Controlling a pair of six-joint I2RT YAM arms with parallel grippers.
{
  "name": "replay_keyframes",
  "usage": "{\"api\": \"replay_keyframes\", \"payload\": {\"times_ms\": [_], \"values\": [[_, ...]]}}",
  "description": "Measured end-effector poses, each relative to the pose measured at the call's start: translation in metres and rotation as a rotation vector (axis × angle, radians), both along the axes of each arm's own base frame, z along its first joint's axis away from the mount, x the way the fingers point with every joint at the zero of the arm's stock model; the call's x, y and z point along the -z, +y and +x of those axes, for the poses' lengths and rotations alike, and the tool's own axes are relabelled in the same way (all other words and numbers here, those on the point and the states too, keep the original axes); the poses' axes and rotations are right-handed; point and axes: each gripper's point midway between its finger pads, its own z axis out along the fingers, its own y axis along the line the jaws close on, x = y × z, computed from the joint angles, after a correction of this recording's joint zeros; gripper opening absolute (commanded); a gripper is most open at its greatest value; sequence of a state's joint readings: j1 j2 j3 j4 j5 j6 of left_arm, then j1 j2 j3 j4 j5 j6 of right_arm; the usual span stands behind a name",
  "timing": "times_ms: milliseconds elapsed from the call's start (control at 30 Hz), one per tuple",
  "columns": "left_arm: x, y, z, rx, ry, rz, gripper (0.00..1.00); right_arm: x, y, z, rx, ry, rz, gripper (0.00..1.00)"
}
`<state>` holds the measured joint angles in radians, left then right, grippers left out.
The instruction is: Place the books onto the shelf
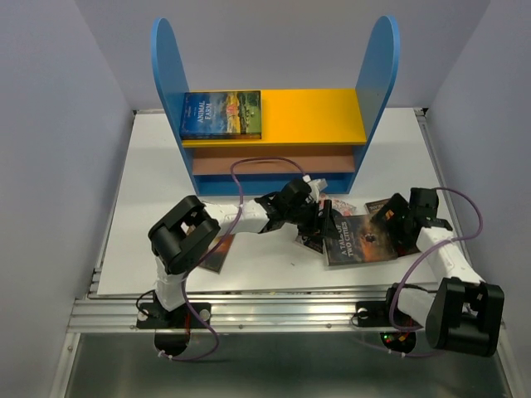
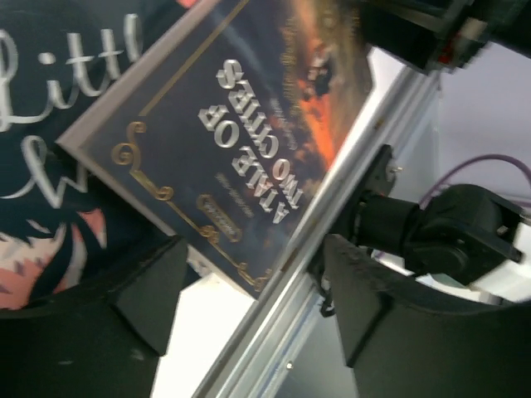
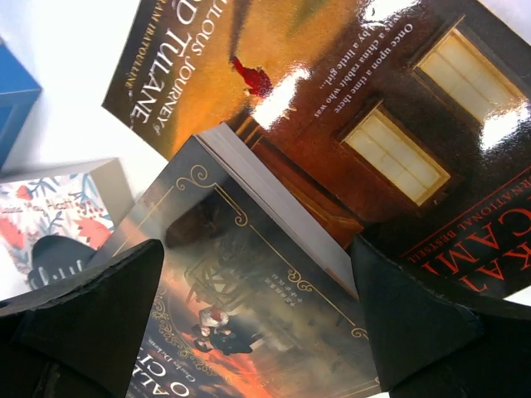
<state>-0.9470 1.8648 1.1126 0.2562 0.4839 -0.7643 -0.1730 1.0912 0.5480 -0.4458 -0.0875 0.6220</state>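
two arms converge on a heap of books in front of the shelf, where only animal farm lies flat on the yellow top board, at its left end. at far left a stray book sits on the table, half under the left arm. that arm's elbow stands raised near its base, and the forearm reaches low and rightward along the shelf's front. the left gripper hangs over the heap's left side, jaws spread and pinching nothing. in its wrist view a corner of two cities juts into the gap between the fingers, overlapping a floral book. two cities is the top book, flat and face up, resting partly on tulane. its long axis looks to run left to right, title reading toward the far edge. the floral book lies at the heap's far side, near the shelf's blue foot. the right gripper hovers over the right side of two cities, jaws wide and empty, the book's page edge slanting across the gap. the right arm folds back from its base at near right, wrist angled in toward the left. both grippers are near the top book. the left looks better placed for a grip, with a corner between its fingers. by this count four books are not yet shelved.
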Motion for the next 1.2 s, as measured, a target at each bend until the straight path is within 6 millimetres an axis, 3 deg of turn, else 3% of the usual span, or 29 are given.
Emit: {"api": "replay_keyframes", "payload": {"times_ms": [167, 333, 467, 567, 833, 900, 967, 1200], "values": [[0.012, 0.006, 0.006, -0.026, 0.025, 0.049, 0.67, -0.006, 0.009, -0.004, -0.035, -0.065, 0.043, 0.9], [0.013, 0.012, 0.023, -0.066, 0.047, 0.083, 0.66, -0.004, 0.019, -0.01, -0.099, -0.094, 0.089, 0.81], [0.014, 0.018, 0.041, -0.11, 0.043, 0.102, 0.66, -0.007, 0.028, -0.016, -0.161, -0.101, 0.113, 0.67], [0.016, 0.026, 0.056, -0.144, 0.028, 0.11, 0.66, -0.011, 0.037, -0.027, -0.207, -0.093, 0.142, 0.66], [0.024, 0.034, 0.067, -0.169, -0.022, 0.154, 0.66, -0.02, 0.062, -0.042, -0.322, -0.097, 0.227, 0.59], [0.026, 0.036, 0.07, -0.175, -0.03, 0.162, 0.66, -0.025, 0.066, -0.044, -0.345, -0.115, 0.235, 0.61], [0.027, 0.036, 0.074, -0.18, -0.036, 0.166, 0.66, -0.028, 0.071, -0.045, -0.364, -0.128, 0.247, 0.71], [0.027, 0.037, 0.083, -0.21, -0.048, 0.172, 0.65, -0.018, 0.078, -0.05, -0.366, -0.063, 0.256, 0.78]]}}
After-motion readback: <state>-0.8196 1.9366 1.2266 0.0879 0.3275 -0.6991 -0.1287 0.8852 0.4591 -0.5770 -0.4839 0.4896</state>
